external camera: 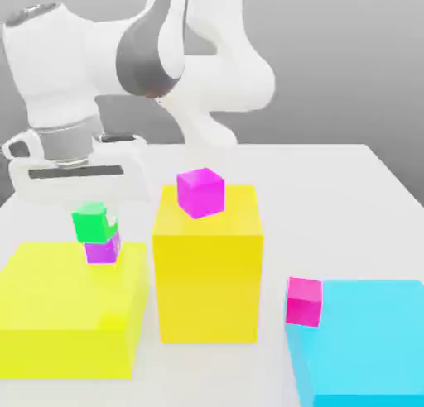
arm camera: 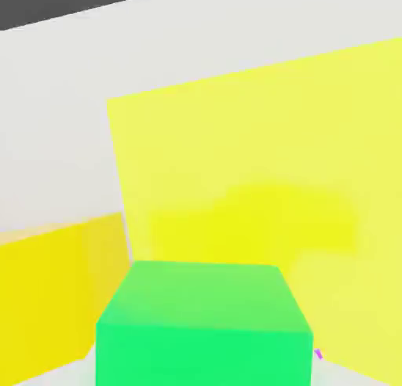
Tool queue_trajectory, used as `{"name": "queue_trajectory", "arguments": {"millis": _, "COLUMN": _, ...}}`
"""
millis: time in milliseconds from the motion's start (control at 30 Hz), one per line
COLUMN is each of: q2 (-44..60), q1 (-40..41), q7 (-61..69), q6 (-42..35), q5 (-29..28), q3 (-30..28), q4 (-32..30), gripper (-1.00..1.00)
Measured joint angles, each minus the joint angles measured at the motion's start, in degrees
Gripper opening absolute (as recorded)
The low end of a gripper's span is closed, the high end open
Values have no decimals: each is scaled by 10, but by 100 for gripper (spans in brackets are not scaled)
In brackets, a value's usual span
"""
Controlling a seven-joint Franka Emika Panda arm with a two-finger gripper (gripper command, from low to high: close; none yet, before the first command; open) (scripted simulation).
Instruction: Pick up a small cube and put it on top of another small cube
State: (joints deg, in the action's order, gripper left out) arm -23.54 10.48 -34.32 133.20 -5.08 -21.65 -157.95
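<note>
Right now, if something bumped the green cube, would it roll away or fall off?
Probably not roll: the green cube has flat faces and square edges. It could slide or tip off, though, since it sits on a purple cube about its own size, leaving little margin. It looks rigid, so it likely wouldn't squash.

The white arm bends low, its tool [external camera: 98, 219] pointing straight down.

We see the green cube [external camera: 93, 222] sitting on the purple cube [external camera: 103, 250], on a low yellow block [external camera: 70, 310]. The robot hand [external camera: 73, 167] is just above. A pink cube [external camera: 200, 192] tops the tall yellow block [external camera: 209, 269].
</note>
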Motion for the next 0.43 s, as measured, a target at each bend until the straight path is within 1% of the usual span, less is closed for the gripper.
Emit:
{"name": "queue_trajectory", "arguments": {"millis": 133, "q2": -78, "q1": 72, "q7": -91, "q6": -16, "q5": -54, "q3": 40, "q4": -48, "gripper": -100}}
{"name": "queue_trajectory", "arguments": {"millis": 200, "q2": -67, "q1": 84, "q7": -105, "q6": 14, "q5": -63, "q3": 43, "q4": -65, "gripper": -100}}
{"name": "queue_trajectory", "arguments": {"millis": 333, "q2": 0, "q1": 86, "q7": -107, "q6": 107, "q5": -69, "q3": 34, "q4": -91, "gripper": -100}}
{"name": "queue_trajectory", "arguments": {"millis": 367, "q2": 10, "q1": 86, "q7": -107, "q6": 121, "q5": -69, "q3": 33, "q4": -95, "gripper": 100}}
{"name": "queue_trajectory", "arguments": {"millis": 433, "q2": 10, "q1": 86, "q7": -107, "q6": 121, "q5": -69, "q3": 33, "q4": -95, "gripper": 100}}
